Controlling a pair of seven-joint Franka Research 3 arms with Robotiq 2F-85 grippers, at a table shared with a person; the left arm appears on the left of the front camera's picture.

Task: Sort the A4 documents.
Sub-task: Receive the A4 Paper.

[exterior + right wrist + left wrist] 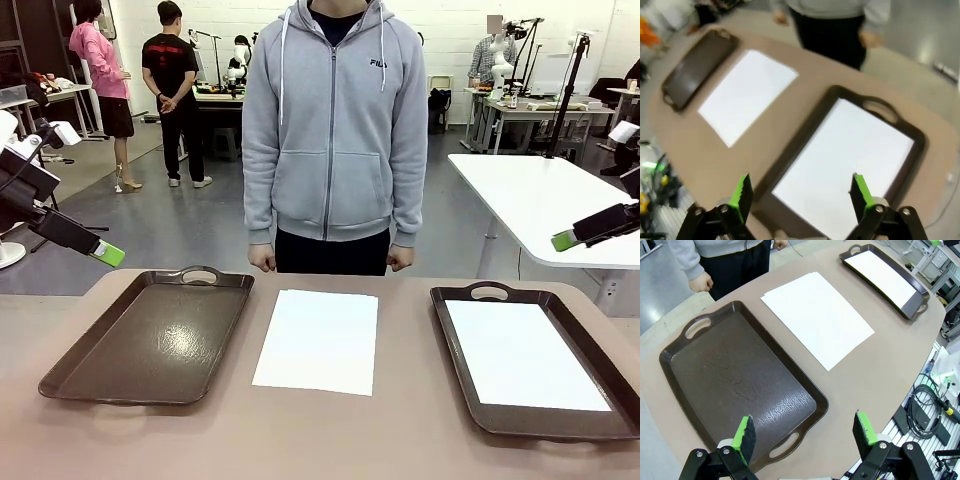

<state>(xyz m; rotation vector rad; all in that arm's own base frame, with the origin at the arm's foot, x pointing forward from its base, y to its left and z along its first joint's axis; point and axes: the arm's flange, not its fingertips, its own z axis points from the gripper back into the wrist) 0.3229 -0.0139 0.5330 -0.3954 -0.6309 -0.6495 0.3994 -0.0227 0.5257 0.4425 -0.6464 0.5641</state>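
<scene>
Thin white A4 paper sheets [318,340] lie on tan surface [300,440] between left dark brown tray [80,372] and right dark brown tray [455,345], the latter holding another white sheet [520,355]; left gripper [805,422] and right gripper [801,182] both spread.

**Entry: parts hidden, cropped or unclear**
- Right tray [550,422]: its right rim and near-right corner are cut off by the front view's right edge.
- A4 documents [318,342], middle of the desk [400,440]: the number of sheets cannot be told.
- Paper in the right tray [520,355]: one sheet or several, cannot tell.
- Right wrist view: blurred throughout, and the tray's near end runs off the bottom edge.
- Left tray [725,375]: its near handle is partly hidden behind a finger of the left end effector [805,430].
- Person [335,130]: the head is cropped by the top edge, and the legs are hidden behind the desk's far edge.
</scene>
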